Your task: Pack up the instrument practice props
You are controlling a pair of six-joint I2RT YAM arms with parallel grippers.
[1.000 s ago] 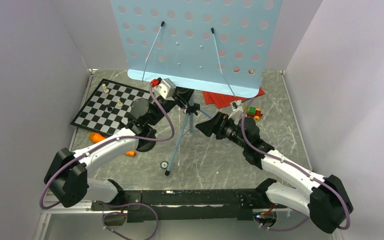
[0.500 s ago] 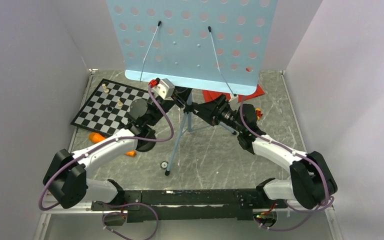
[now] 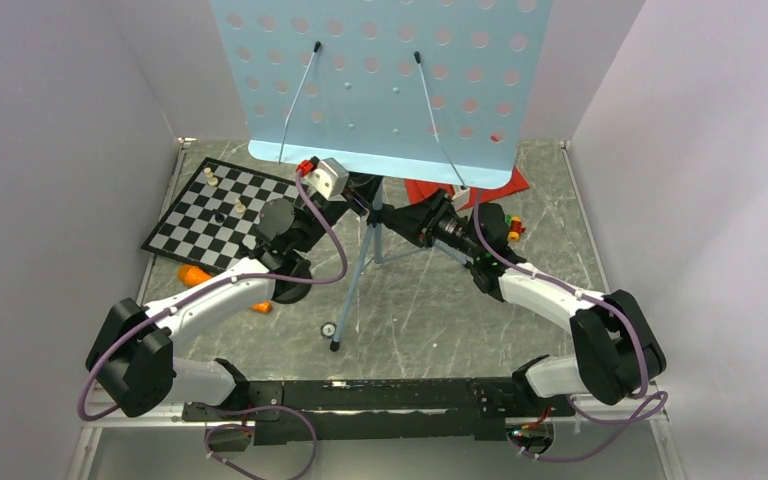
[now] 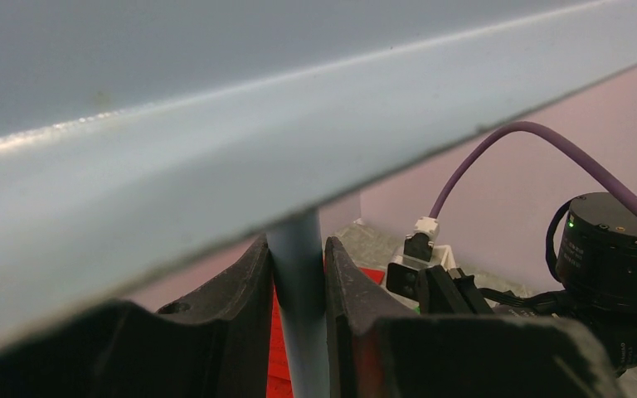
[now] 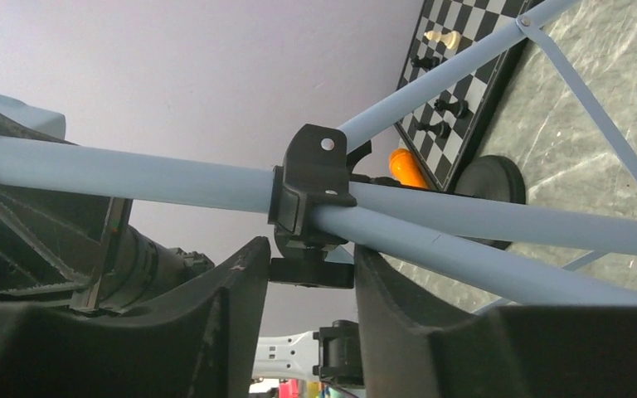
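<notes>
Right now my left gripper (image 4: 297,286) is clamped on the pale-blue pole of the music stand (image 3: 380,90), just under its desk, with both fingers (image 4: 245,290) pressed against the tube. The stand is tall and light blue. It has a broad perforated desk, two thin wire page holders lying across the desk, and slim tripod legs that meet at a black collar (image 5: 311,186) low on the pole.

My right gripper (image 5: 303,257) is at that collar, from the stand's right side. Its fingers are partly open on either side of the small black knob under the collar, and I cannot tell whether they press on it.

The red music sheets (image 3: 422,188) lie just behind the stand, half hidden by the lower edge of the desk. The orange microphone (image 3: 195,275) lies left of the stand, near the chessboard (image 3: 220,205). The toy car (image 3: 508,225) sits to the stand's right.

A second ago my right arm was just right of the pole with its jaws spread wide, close to the toy car. Since then it has swung in to the collar and the jaws have narrowed. The desk has shifted slightly, and my left grip is unchanged.
</notes>
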